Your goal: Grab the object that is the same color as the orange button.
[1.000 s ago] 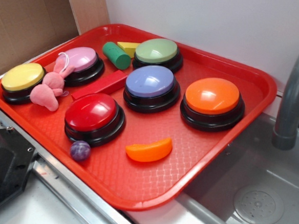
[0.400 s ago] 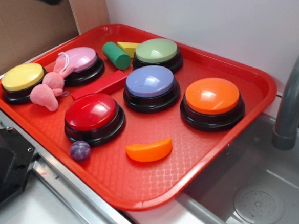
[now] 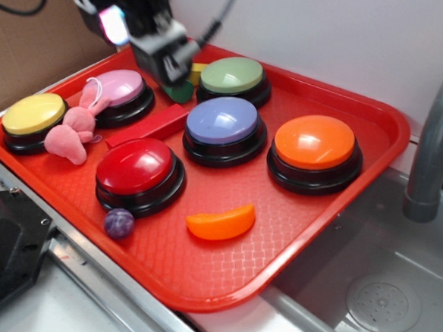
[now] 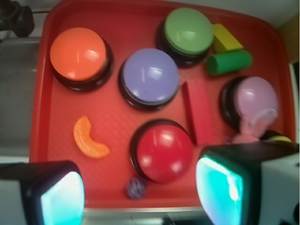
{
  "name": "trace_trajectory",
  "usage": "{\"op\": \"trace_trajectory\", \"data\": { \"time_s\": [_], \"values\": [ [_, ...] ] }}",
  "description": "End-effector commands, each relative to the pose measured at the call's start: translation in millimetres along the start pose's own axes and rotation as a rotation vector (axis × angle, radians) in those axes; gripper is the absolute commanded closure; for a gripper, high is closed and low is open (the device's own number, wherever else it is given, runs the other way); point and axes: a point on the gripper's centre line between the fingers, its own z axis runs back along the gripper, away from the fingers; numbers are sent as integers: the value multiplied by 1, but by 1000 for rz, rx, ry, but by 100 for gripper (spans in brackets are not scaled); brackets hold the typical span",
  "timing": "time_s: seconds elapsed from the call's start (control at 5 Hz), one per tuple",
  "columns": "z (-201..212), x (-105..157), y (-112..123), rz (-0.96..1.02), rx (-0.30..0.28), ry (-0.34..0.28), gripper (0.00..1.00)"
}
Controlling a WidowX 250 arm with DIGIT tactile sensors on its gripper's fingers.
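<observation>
We are holding our gripper open and empty over the tray's far buttons, while the orange slice is lying beside the red button, near the orange button.

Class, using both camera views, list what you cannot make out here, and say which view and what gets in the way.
- Green cylinder, exterior view: mostly hidden behind the gripper.
- Yellow block, exterior view: partly covered by the gripper.
- Yellow button, wrist view: only a sliver shows above a gripper finger.
- Pink plush toy, wrist view: blurred and cut off by the same finger.
</observation>
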Motion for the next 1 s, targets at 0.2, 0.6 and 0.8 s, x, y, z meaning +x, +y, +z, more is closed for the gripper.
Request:
{"op": "trace_trajectory", "data": {
  "time_s": [0.2, 0.6, 0.8],
  "values": [
    [-88, 11, -43, -202, -40, -18, 0],
    [-111, 10, -66, -293, -98, -34, 0],
    [-117, 7, -72, -304, -129, -58, 0]
  ]
}}
